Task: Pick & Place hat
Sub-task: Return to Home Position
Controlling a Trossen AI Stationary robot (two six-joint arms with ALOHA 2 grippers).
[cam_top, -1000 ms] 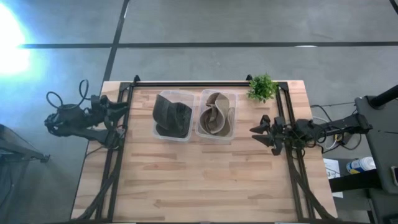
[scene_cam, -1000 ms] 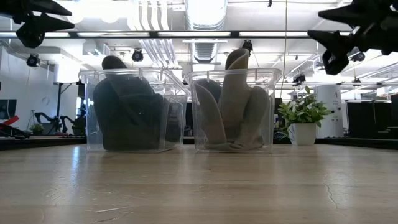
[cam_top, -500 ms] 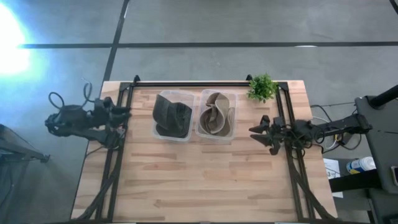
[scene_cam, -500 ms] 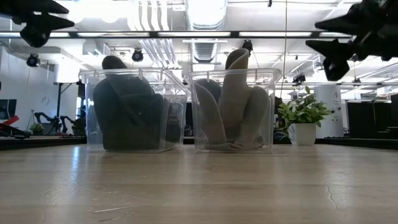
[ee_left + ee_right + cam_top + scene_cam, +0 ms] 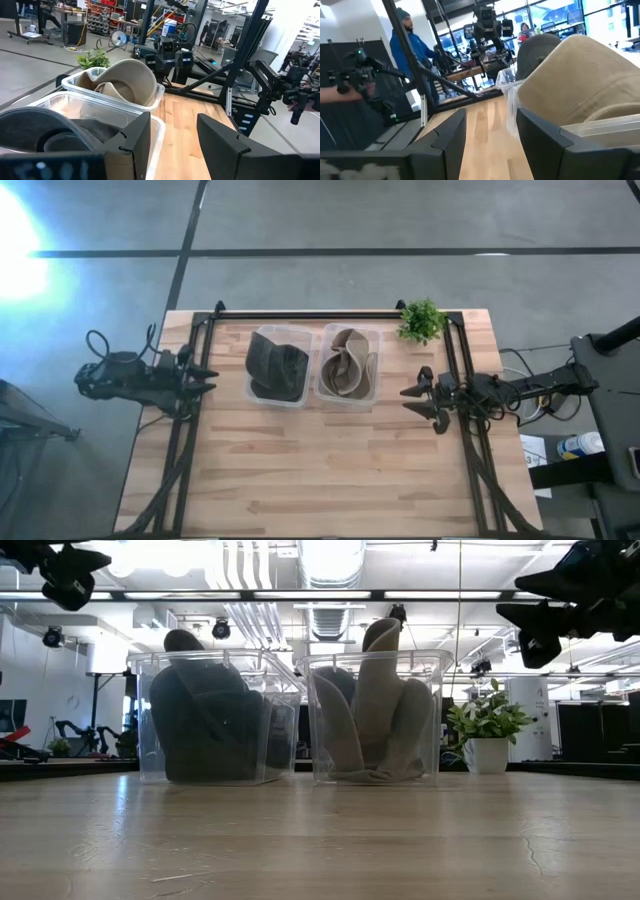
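Shifted over the past second: left gripper (image 5: 206, 378), drawn in along the table's (image 5: 320, 470) left edge and turned to point straight across at the bins. Right gripper (image 5: 412, 394) edged only slightly toward the bins, otherwise as before, at the table's right edge.

Both grippers up off the wood, well apart from the bins, one on each side. From table height, both seen high in the frame, above the bin rims.

Left gripper: fingers spread, a clear gap between them in its wrist view, nothing held. Right gripper: likewise spread in its own wrist view, nothing between the fingers.

Two clear bins side by side at the back middle of the table, touching or nearly so. Left bin (image 5: 258, 333) packed with black cap (image 5: 280, 370) fabric, a dark mass filling most of it and rising a little above the rim in the level view. Right bin (image 5: 374, 334) holding tan cap (image 5: 346, 367) fabric, curled and folded, one part standing up past the rim.

Small green plant (image 5: 421, 320) at the table's back right corner, in a white pot as seen from table height, near the right bin but not touching.

Beyond the table in the right wrist view, a person (image 5: 409, 42) in a blue top and dark beanie, standing among other equipment.
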